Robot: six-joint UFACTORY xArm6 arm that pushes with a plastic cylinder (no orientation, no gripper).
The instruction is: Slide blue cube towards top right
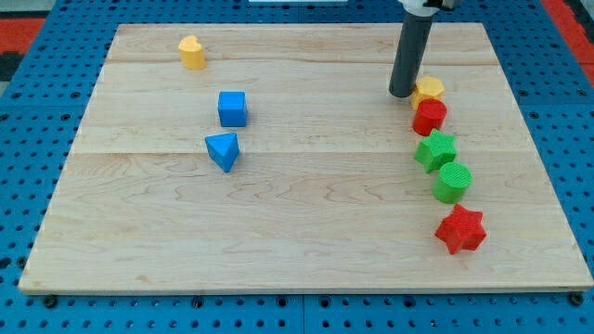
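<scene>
The blue cube (232,108) sits on the wooden board (297,213), left of centre in the upper half. A blue triangular block (223,150) lies just below it. My tip (402,94) is at the upper right of the board, far to the right of the blue cube. It stands right beside a yellow block (429,90), at that block's left edge.
A yellow cylinder-like block (191,52) stands near the top left. Down the right side run a red block (430,116), a green star (436,149), a green cylinder (453,182) and a red star (460,229). Blue pegboard surrounds the board.
</scene>
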